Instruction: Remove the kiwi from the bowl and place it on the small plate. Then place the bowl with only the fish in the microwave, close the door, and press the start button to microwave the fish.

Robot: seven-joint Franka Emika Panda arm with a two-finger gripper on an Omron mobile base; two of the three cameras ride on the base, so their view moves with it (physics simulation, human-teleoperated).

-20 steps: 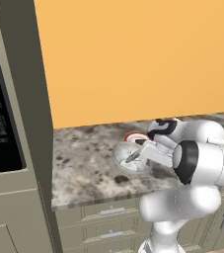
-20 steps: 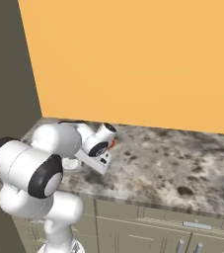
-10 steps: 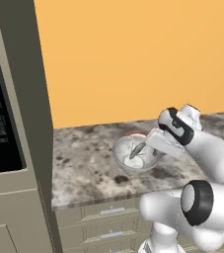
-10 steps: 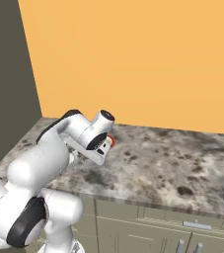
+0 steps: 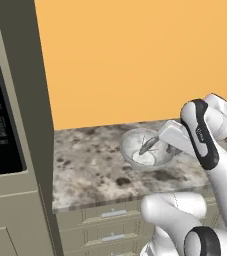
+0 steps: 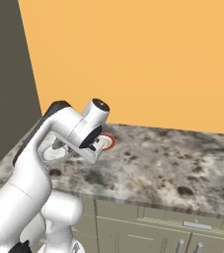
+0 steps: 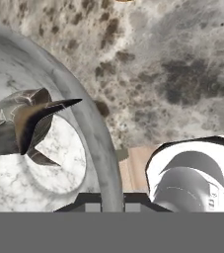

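- Currently, gripper (image 7: 106, 200): set on the near-right rim of the bowl (image 5: 135, 155), one tip inside the wall and one outside by the look of the hand view; the rim runs up between the two dark tips, which sit close together, so it is judged to be pinching the rim (contact itself sits at the frame's edge).
- Bowl: pale, translucent, appears raised a little above the speckled stone counter (image 5: 92, 167) with a shadow below; how high I cannot tell.
- Fish (image 5: 147, 146): grey, slender, lying inside the bowl, its long axis slanting from near-left to far-right. No kiwi is seen with it.
- Small plate (image 6: 108, 143): red-rimmed, on the counter just behind the wrist in the right base view; its contents are hidden.
- Microwave (image 5: 0, 125): black, with its button panel showing, set in beige cabinetry at the far left of the left base view.
- Governing relation: the microwave lies to the left of the held bowl, well apart, so the carry probably runs leftward with the bowl kept level.
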